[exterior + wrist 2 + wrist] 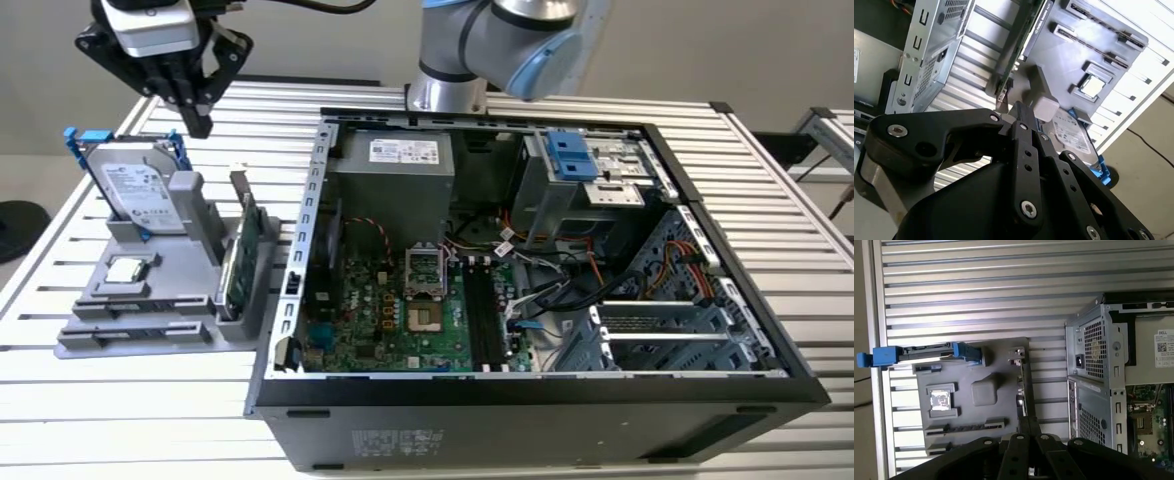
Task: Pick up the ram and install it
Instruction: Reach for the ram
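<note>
A black two-fingered gripper (pixel 199 122) on a Universal Robots arm is hanging above the slatted aluminium table (pixel 787 200), over the corner at the exterior view's left where a grey plastic parts holder (pixel 134 340) is sitting. Its jaws are drawn close together and are carrying nothing. The ram (pixel 246 255), a long, thin circuit-board stick, is standing on its edge in a long, low slot at the front of the holder, beside the open black and steel computer case (pixel 534 400), well below the jaws and apart from them. A silver hard drive in a blue frame (pixel 134 185) and a small square silver processor chip (pixel 130 268) are sharing the holder with it. In the first wrist view the gripper (pixel 1029 427) is looking down with the stick off to one side, which suggests the arm is not yet lined up over it or gripping. Inside the case, the long black memory slots (pixel 483 325) on the green motherboard (pixel 387 320) are lying beside the processor socket, and no stick is showing in them. By these pictures the job is barely under way: the pick-up is not yet made, and the carry to the case and the seating in a slot are both left to do.
</note>
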Controlling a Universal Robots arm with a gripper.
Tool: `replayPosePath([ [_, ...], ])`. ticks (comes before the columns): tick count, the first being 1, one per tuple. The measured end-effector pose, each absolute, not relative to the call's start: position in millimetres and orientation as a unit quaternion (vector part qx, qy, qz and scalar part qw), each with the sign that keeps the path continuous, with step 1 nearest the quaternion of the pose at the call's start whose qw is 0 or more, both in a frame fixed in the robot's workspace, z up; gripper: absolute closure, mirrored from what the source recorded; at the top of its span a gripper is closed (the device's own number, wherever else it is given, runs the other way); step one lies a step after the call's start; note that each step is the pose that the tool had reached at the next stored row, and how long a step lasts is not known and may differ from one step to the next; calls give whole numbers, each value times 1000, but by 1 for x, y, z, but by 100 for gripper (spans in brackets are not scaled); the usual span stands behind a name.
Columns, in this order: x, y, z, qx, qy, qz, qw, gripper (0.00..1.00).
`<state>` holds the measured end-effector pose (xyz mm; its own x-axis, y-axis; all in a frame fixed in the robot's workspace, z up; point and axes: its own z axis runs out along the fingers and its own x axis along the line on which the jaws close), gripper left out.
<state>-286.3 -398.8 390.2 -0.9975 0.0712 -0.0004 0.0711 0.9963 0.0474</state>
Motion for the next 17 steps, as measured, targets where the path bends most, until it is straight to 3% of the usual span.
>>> replayPosePath([
  [17,-305,-399,390,36,999,24,1,100],
])
